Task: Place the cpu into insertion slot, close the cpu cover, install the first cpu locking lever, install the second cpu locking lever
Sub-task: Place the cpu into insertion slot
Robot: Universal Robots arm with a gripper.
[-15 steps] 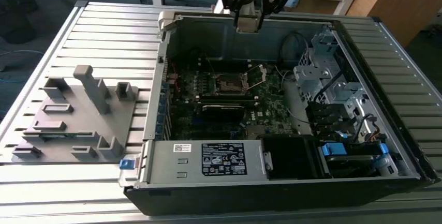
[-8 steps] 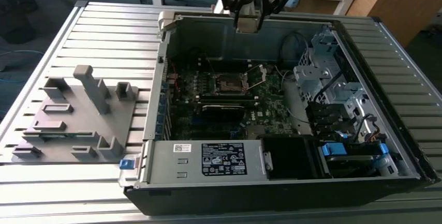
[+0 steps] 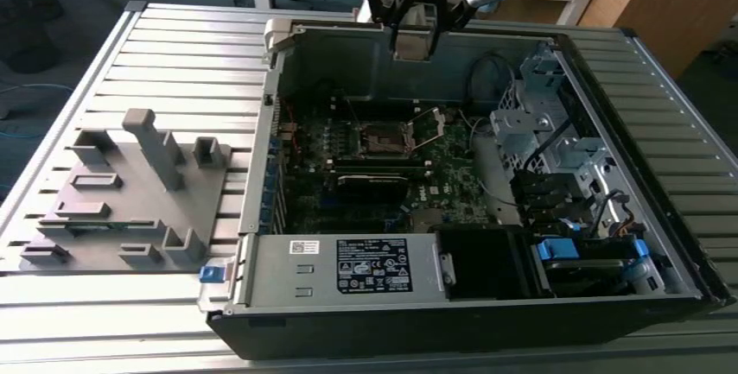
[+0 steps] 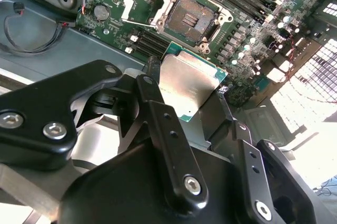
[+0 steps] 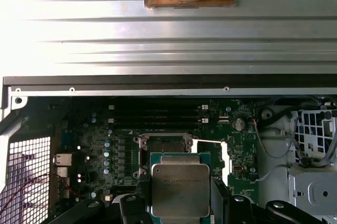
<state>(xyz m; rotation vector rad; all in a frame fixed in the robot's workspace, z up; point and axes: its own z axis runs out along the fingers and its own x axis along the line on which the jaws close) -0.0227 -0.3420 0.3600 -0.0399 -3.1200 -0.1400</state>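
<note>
The cpu (image 5: 180, 184) held aloft, the insertion slot (image 4: 192, 18) bare.
The pincer (image 3: 416, 44) pinches the cpu by two edges; the cpu cover (image 4: 140, 0) stands flipped open.

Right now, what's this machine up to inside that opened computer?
A robot arm's claw is shut on the cpu, a small silver-topped square chip, and holds it in the air above the green motherboard inside the open computer case. The insertion slot below is bare, and the cpu cover beside it stands tilted open. So the chip has not yet been set in.
</note>
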